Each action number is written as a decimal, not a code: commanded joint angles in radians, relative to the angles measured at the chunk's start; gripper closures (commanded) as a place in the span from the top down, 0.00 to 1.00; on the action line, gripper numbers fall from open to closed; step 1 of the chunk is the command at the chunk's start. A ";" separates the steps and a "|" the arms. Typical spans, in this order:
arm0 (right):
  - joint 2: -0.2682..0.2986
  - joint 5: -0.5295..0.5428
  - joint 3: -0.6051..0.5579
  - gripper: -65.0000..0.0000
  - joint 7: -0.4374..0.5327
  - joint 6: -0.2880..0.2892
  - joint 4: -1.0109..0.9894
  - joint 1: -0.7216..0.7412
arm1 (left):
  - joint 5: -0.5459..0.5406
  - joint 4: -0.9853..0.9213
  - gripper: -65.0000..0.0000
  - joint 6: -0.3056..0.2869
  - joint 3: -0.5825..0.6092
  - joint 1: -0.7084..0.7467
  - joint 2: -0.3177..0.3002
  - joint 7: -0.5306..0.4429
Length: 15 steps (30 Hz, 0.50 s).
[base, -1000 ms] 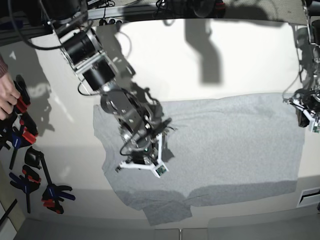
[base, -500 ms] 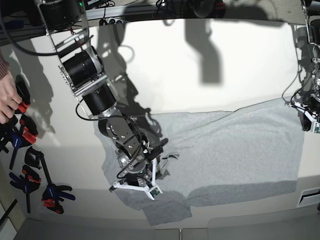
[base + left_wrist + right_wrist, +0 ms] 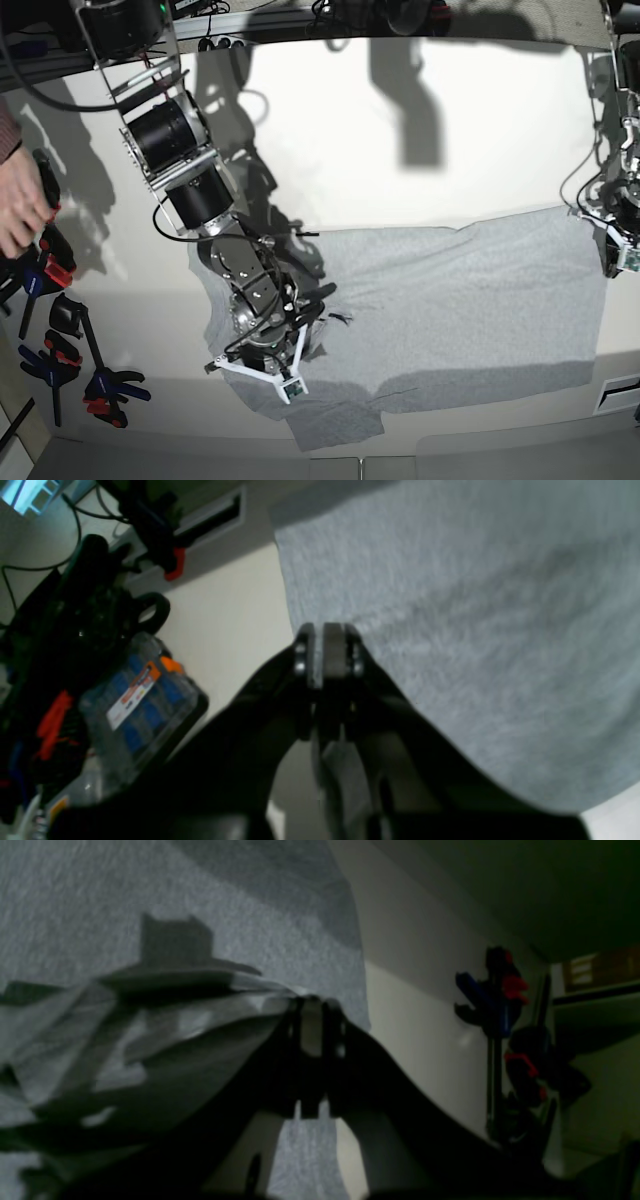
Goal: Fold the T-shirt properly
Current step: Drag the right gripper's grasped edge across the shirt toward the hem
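Left edge of the base view: a person's hand on a row of red-and-blue clamps, off the cloth, not our concern.

Next in, our right arm. Right end effector is clenched on a bunched fold of the T-shirt; the wrist view shows fabric gathered and lifted right at the closed tips, draping away to that view's left. In the base view this grab sits at the shirt's left part, near the sleeve and shoulder, where the cloth is crumpled and a flap hangs off toward the near edge of the surface.

Middle: the shirt lies spread on the surface, plain grey side up, long axis running left-right across the base view. Mostly flat from the grab point to the far right edge.

Right edge: left end effector is also clenched, tips pressed together just at the shirt's right-hand border. We can't tell from its wrist view whether any cloth is pinched or whether it only sits over the edge.

Relation that matters, as we read it: the whole body of the shirt lies between the two arms. Right arm holds the messy end, so it's nearer the work; the fold has to travel from the shirt's far side toward its near edge, across the short axis.
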 commanded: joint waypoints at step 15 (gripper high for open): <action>-0.013 0.018 0.240 0.00 0.029 0.078 0.013 0.012 | 0.038 -0.063 0.00 0.005 -0.008 -0.050 -0.010 -0.203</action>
